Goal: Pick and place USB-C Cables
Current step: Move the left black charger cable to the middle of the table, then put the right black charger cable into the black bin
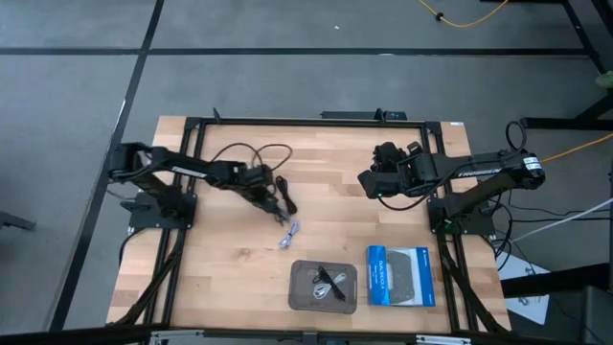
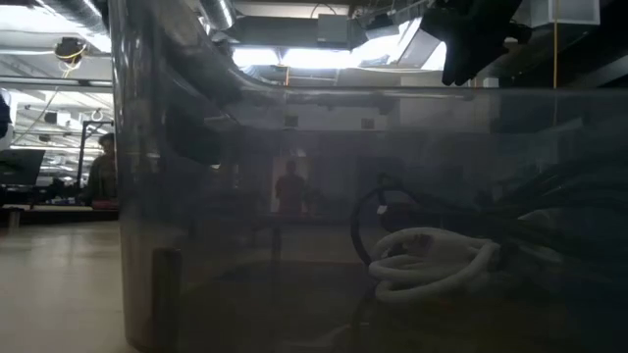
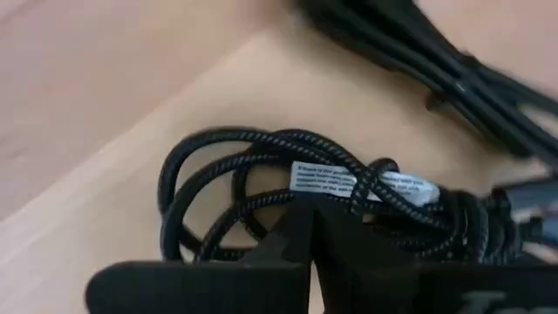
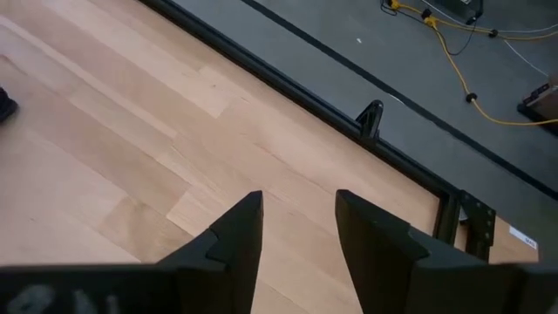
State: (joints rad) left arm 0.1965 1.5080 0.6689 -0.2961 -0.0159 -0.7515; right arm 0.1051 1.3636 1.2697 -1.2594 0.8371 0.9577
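Left pincer [image 1: 272,195] over black cable [image 3: 288,187] | mid-table | right pincer [image 4: 296,228] parted

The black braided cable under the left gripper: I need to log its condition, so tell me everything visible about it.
The black braided cable is a thin cord with a woven-looking sheath, wound into a loose bundle of several loops, with a white printed label wrapped round it. It lies flat on the wooden table, left of centre. The left gripper is right over it, its dark fingers at the bundle; whether they grip it cannot be told. Its grey plug ends show beside the bundle.
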